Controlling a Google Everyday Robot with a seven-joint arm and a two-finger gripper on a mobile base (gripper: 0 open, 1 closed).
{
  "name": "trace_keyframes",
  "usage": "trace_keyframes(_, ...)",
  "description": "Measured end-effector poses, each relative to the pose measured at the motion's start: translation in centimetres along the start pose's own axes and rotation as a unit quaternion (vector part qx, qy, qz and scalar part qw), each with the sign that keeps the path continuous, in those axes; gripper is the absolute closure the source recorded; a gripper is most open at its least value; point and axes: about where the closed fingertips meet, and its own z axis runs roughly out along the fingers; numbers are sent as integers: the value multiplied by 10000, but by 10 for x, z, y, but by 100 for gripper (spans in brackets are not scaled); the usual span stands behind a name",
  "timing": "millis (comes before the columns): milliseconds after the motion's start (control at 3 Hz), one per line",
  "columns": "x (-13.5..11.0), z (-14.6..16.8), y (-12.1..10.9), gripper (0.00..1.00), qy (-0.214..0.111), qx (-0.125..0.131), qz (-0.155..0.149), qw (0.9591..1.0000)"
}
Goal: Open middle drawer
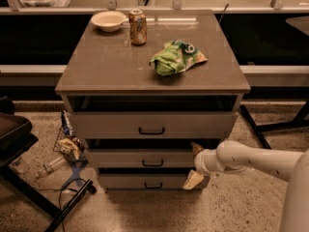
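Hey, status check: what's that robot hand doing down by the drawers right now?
Gripper open, at right end of middle drawer. Its handle untouched, left of gripper. Nothing between them.

Lab-like workroom: long counters (277,70), drawer cabinet (106,66); hand (195,164) at middle drawer (125,157).

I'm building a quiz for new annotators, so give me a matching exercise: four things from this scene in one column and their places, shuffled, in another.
Things:
1. round white bowl
2. tan cylindrical drink can
3. crumpled green snack bag
4. pale two-finger gripper

Places:
A. at the right end of the shallow grey-beige middle drawer
B. back left corner of the brown cabinet top
C. right of centre on the cabinet top
D. just right of the bowl

Pairs: 1-B, 2-D, 3-C, 4-A
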Motion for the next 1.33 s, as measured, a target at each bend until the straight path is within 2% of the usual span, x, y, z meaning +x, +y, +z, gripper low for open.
trace_keyframes(333, 15, 17, 1, 13, 66, -21, 88, 9999)
trace_keyframes(1333, 11, 14, 1, 83, 58, -42, 88, 9999)
